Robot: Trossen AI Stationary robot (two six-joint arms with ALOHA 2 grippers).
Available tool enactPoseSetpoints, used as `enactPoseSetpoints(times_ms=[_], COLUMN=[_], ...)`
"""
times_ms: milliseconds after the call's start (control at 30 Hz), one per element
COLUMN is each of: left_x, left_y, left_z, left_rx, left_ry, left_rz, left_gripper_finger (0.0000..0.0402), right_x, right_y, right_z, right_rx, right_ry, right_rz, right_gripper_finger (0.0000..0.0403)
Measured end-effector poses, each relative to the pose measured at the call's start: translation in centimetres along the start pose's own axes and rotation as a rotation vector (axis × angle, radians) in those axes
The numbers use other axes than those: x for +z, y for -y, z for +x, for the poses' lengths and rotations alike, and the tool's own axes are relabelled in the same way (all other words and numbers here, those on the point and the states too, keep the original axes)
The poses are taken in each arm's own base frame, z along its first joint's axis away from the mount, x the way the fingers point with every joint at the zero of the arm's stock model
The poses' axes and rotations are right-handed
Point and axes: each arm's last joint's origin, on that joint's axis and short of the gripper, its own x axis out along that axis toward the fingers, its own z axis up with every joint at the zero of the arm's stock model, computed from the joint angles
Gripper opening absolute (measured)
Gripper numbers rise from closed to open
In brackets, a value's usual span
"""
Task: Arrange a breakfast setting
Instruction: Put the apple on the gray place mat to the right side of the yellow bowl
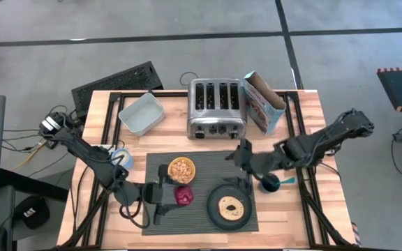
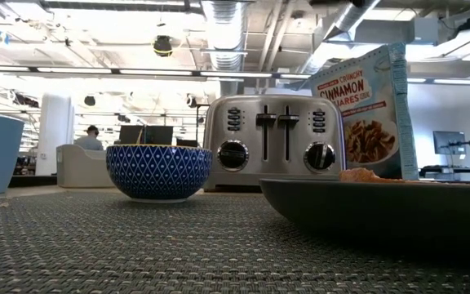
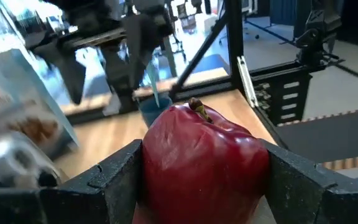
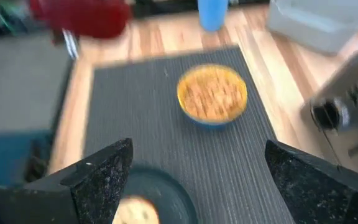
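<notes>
Most of the setting is already laid on the dark grey placemat [image 1: 201, 187]: the small blue patterned bowl [image 1: 181, 169], filled with cereal, sits toward the mat's far left, and the dark plate [image 1: 229, 207] with the bagel [image 1: 230, 206] on it sits at the near right. The dark blue cup [image 1: 269, 184] stands on the wooden counter [image 1: 299, 129] just off the mat's right edge, with what looks like the blue-handled spoon [image 1: 285, 180] beside or in it; the overhead view is too small to say which.

The left gripper [image 1: 169, 195] is clamped on the small red fruit [image 3: 201, 163], an apple held firmly between both fingers, over the mat just near of the bowl and left of the plate. The right gripper [image 1: 241, 155] hangs over the mat's far right part with its fingers spread wide and nothing between them.

By my judgement, what is left is setting the apple down on the mat and perhaps placing the spoon. The toaster [image 1: 217, 108], cereal box [image 1: 264, 102] and pale tub [image 1: 142, 113] stand at the back of the counter.
</notes>
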Motion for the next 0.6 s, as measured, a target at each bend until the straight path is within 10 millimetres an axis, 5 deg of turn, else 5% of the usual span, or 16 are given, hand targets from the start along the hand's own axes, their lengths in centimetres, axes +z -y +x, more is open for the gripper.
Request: enactPoseSetpoints(times_ms=[300, 600], left_x=[-4.2, -8.8], left_y=[0.5, 0.1], left_z=[-0.3, -1.0], left_rx=[0.016, 0.032], left_ry=[-0.072, -0.042], left_rz=[-0.228, -0.354], left_gripper_finger=[0.0259, 0.0259], right_x=[-4.5, -5.3], right_y=[-2.3, -3.4], right_z=[1.4, 1.6], right_rx=[0.038, 0.076], right_ry=[0.031, 0.048], right_rz=[-0.029, -0.064], right_gripper_finger=[0.0393, 0.0393])
